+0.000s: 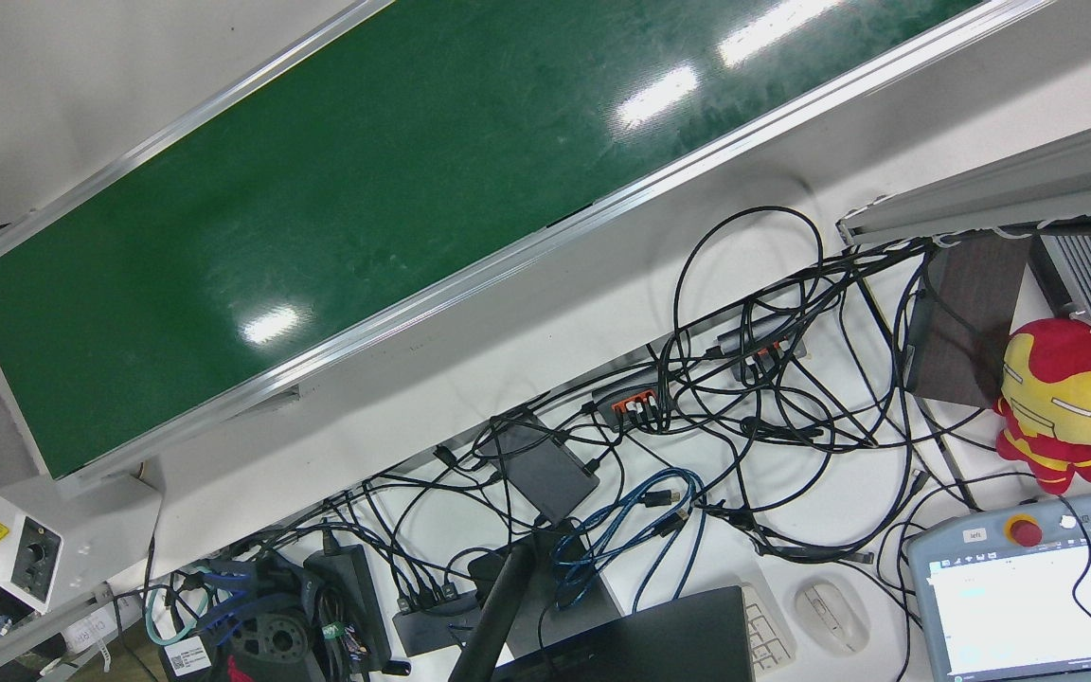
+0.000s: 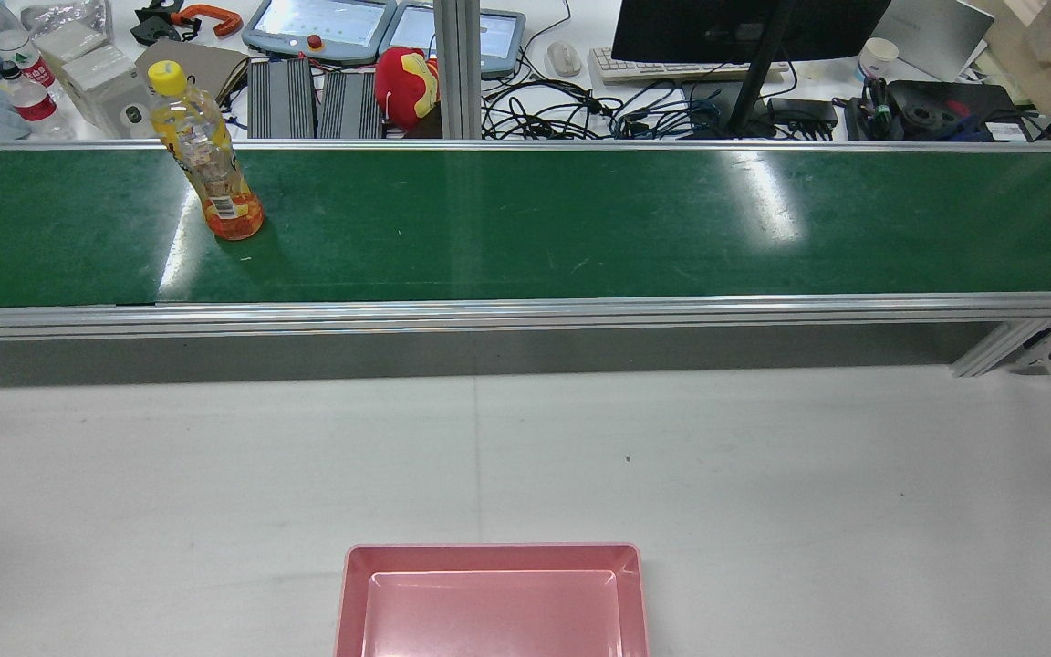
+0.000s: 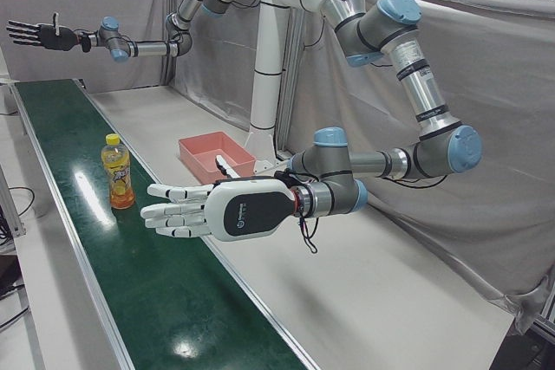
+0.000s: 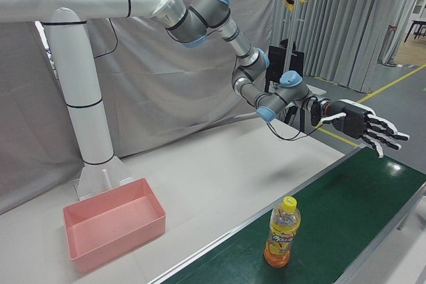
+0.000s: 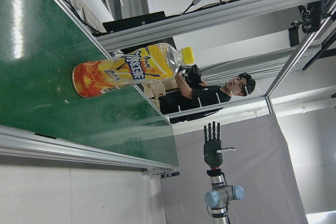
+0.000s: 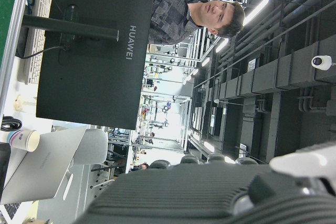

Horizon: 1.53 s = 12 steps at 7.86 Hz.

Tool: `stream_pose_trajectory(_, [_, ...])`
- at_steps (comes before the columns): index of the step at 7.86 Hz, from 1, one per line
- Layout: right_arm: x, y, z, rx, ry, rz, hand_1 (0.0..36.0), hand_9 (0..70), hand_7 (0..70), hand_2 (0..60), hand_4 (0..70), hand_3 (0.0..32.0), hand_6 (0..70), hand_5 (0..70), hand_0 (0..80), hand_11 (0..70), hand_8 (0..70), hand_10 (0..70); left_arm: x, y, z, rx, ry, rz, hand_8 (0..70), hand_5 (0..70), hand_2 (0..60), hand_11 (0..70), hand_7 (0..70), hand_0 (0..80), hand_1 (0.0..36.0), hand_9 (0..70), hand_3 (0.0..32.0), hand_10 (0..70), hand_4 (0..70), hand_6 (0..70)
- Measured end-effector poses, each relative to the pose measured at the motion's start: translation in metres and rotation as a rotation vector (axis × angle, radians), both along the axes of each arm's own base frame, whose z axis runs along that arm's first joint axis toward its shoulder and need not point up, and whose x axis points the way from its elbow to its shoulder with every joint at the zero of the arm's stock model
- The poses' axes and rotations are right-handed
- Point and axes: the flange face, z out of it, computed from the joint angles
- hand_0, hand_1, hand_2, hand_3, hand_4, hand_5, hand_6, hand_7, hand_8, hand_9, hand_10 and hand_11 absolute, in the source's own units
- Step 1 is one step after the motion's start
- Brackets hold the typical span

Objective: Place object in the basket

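Note:
A juice bottle with a yellow cap and orange drink stands upright on the green belt, at the left in the rear view. It also shows in the left-front view, the right-front view and the left hand view. My left hand is open with fingers spread, level over the belt a short way from the bottle, holding nothing; it also shows in the right-front view. My right hand is open, raised over the belt's far end. The pink basket stands empty on the white table.
The white table lies between belt and basket. The arms' white pedestal rises behind the basket. Beyond the belt are cables, a monitor, pendants and a red plush toy.

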Motion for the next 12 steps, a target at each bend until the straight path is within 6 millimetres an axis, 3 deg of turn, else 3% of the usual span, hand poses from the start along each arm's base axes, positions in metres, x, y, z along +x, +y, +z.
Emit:
stream_pose_trajectory(4, [0.000, 0.000, -0.001, 0.001, 0.000, 0.000, 0.0, 0.0, 0.0, 0.0, 0.0, 0.0, 0.0, 0.0, 0.0, 0.0, 0.0, 0.0, 0.004, -0.006, -0.006, -0.005, -0.008, 0.005, 6.6, 18.2, 0.0, 21.2, 0.0, 56.0, 17.0, 8.8, 2.4, 13.0, 2.5, 0.0])
stream_pose_trajectory(5, [0.000, 0.000, -0.001, 0.001, 0.000, 0.000, 0.0, 0.0, 0.0, 0.0, 0.0, 0.0, 0.0, 0.0, 0.0, 0.0, 0.0, 0.0, 0.017, -0.008, -0.009, 0.017, -0.003, 0.028, 7.5, 17.8, 0.0, 23.1, 0.0, 58.6, 18.8, 9.9, 2.0, 14.2, 4.7, 0.0])
stream_pose_trajectory(8, [0.000, 0.000, -0.001, 0.002, 0.000, 0.000, 0.0, 0.0, 0.0, 0.0, 0.0, 0.0, 0.0, 0.0, 0.0, 0.0, 0.0, 0.0, 0.084, -0.012, -0.018, 0.028, 0.041, 0.049, 8.3, 21.0, 0.0, 19.7, 0.0, 59.0, 19.1, 11.0, 1.6, 11.8, 3.7, 0.0])
stream_pose_trajectory(12, [0.000, 0.000, -0.001, 0.003, 0.000, 0.000, 0.0, 0.0, 0.0, 0.0, 0.0, 0.0, 0.0, 0.0, 0.0, 0.0, 0.0, 0.0, 0.138, -0.018, -0.028, -0.004, 0.025, 0.048, 8.5, 21.4, 0.0, 18.0, 0.0, 57.9, 18.6, 11.3, 2.4, 10.7, 2.1, 0.0])
